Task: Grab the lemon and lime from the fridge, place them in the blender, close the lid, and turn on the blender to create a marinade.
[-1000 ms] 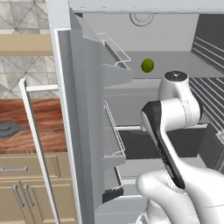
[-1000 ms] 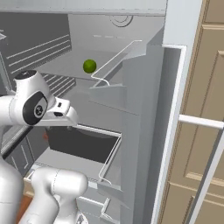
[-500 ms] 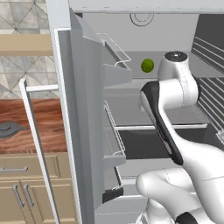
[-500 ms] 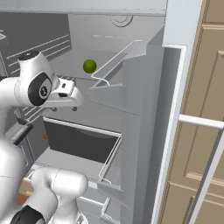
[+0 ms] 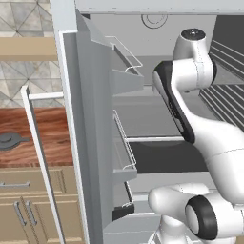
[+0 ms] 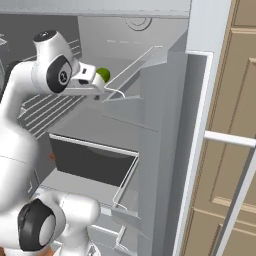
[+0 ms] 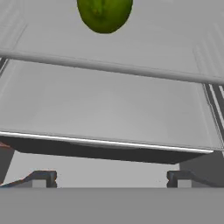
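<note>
The lime (image 7: 105,13) sits on an upper shelf (image 7: 109,48) inside the open fridge (image 6: 165,130), a bright green ball resting on grey. In the hand view it lies straight ahead of the gripper (image 7: 111,178) and above the line of its aim, at the top edge of the picture and cut off there; the two finger tips stand wide apart at the bottom, with nothing between them. In the right base view the lime (image 6: 103,75) peeks out just past the gripper (image 6: 92,85), near it but not touching. Being round, it has no long axis to line up with, so my guess is that the coming move turns on lifting the aim until the ball sits between the tips, then pushing forward.

Below the lime's shelf is another shelf with a white front edge (image 7: 105,142), bare as far as it shows, and under that a dark drawer (image 6: 92,162). The door bins (image 5: 125,78) with their wire rails look empty from both base views. Out on the wooden counter (image 5: 52,136) to the left lies the dark round lid (image 5: 10,141). The lemon I cannot pick out.
</note>
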Available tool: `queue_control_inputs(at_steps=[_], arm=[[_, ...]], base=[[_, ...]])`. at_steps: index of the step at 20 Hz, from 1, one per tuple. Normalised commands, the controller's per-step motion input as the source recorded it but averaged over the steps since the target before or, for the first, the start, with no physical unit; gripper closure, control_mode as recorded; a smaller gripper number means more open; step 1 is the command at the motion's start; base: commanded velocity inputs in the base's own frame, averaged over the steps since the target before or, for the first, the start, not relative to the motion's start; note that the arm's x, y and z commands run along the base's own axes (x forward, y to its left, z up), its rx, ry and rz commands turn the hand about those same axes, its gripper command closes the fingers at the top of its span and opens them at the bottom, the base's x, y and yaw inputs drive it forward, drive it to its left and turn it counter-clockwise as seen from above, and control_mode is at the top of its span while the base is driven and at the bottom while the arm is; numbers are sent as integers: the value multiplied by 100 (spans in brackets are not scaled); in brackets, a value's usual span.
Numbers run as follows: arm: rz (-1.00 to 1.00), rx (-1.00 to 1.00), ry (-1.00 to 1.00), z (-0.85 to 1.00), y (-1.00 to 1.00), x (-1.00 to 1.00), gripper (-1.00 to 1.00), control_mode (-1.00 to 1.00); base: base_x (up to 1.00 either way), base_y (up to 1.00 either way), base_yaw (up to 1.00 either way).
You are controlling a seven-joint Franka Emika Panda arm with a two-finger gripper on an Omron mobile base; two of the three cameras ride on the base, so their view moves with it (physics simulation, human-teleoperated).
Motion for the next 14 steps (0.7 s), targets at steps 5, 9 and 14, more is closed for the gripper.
queue_control_inputs(at_steps=[5, 9, 14], arm=[[0, 0, -28, 23, 0, 43, -100, -100], [0, 0, -20, 40, 0, 25, -100, -100], [0, 0, -5, 18, 0, 40, -100, -100]], base=[[0, 0, 0], [0, 0, 0], [0, 0, 0]])
